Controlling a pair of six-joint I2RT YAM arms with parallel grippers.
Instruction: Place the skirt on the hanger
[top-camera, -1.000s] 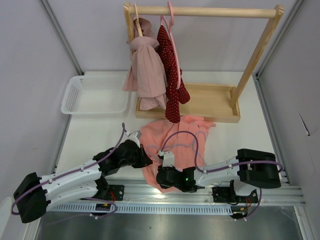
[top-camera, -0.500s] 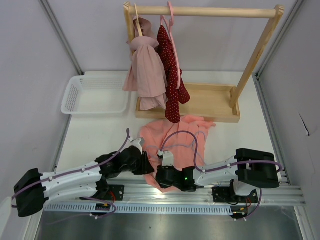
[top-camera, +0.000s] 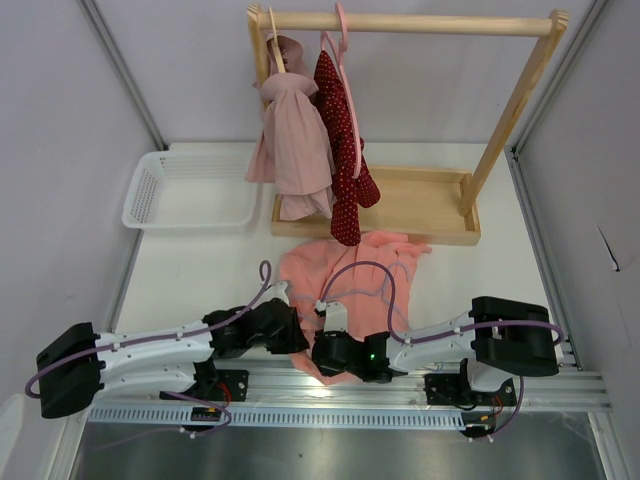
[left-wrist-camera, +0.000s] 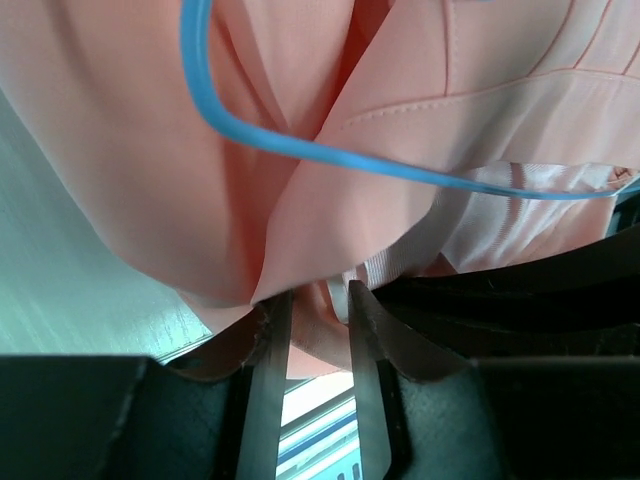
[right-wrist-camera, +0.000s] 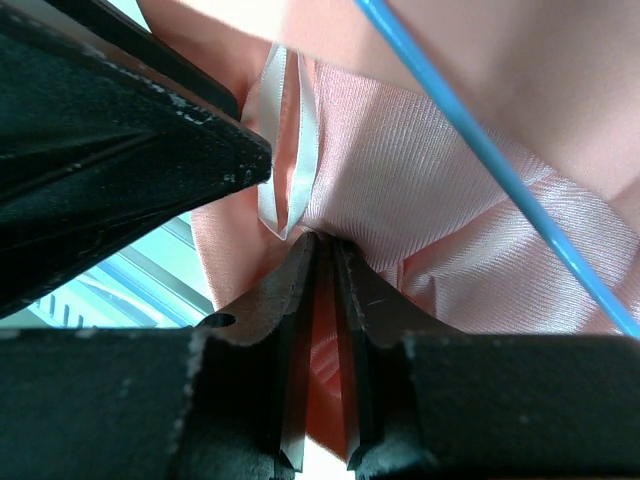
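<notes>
Where the arms meet: low in the middle of the overhead view, both claws sit on the near edge of the skirt (top-camera: 350, 275).
Left claw (left-wrist-camera: 312, 300): narrow, its fingers still apart, closing on a fold of the skirt's hem and a strip of white ribbon (left-wrist-camera: 400, 265).
Right claw (right-wrist-camera: 322, 245): almost closed, a thin pleat of the coral cloth clamped between its fingers, just right of a white ribbon loop (right-wrist-camera: 285, 150).
Skirt: salmon-coral, plain and soft, lying rumpled and flared on the counter (top-camera: 200, 270) in the lower middle of the overhead view. Up close it shows stitched seams and a fine ribbed weave.
Hanger (left-wrist-camera: 330, 155): thin light-blue wire, lying across the skirt's folds. In the right wrist view it runs as a slanted line at the upper right (right-wrist-camera: 480, 150).
Rack (top-camera: 400, 22): wooden, upper centre, its tray base just beyond the skirt's far edge.
Hung clothes: a dusty-pink garment (top-camera: 295, 140) and a dark red dotted garment (top-camera: 340, 150) at the rail's left end.
Basket (top-camera: 190, 190): white, upper left.
</notes>
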